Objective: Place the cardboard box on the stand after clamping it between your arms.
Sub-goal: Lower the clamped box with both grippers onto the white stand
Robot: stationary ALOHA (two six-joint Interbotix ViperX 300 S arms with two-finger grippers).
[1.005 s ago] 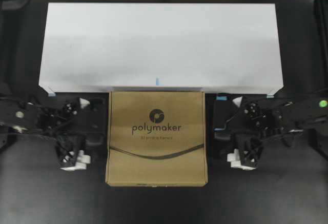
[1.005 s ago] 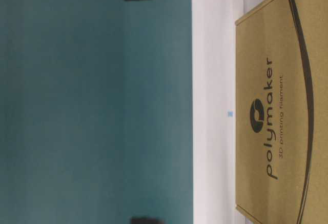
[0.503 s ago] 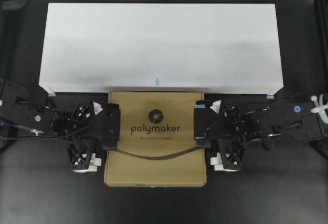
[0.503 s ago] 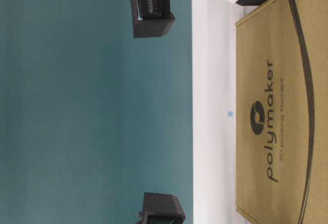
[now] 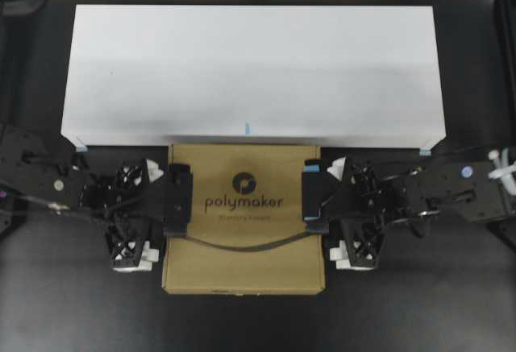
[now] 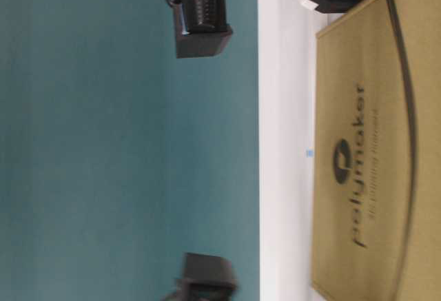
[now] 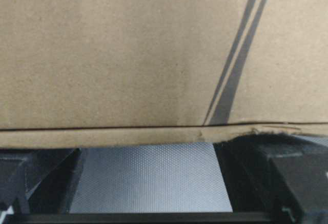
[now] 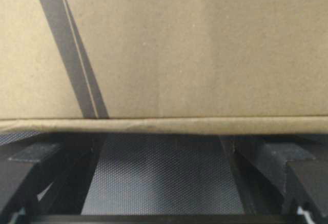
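Observation:
The brown cardboard box marked "polymaker" lies flat in front of the white stand, its far edge against the stand's front. My two arms press on its opposite sides. The left gripper meets the left side and the right gripper the right side. Both are open, fingers spread wide along the box's edges. The left wrist view shows the box filling the frame just beyond the left gripper. In the right wrist view the box sits the same way at the right gripper.
The black tabletop surrounds the box and stand. A teal wall stands behind the stand. In the sideways table-level view, black arm parts show against the teal wall at top and bottom.
A second ago both arms stood apart from the box; they have swung in against its sides. In the last half second the box has shifted slightly and looks blurred at table level.

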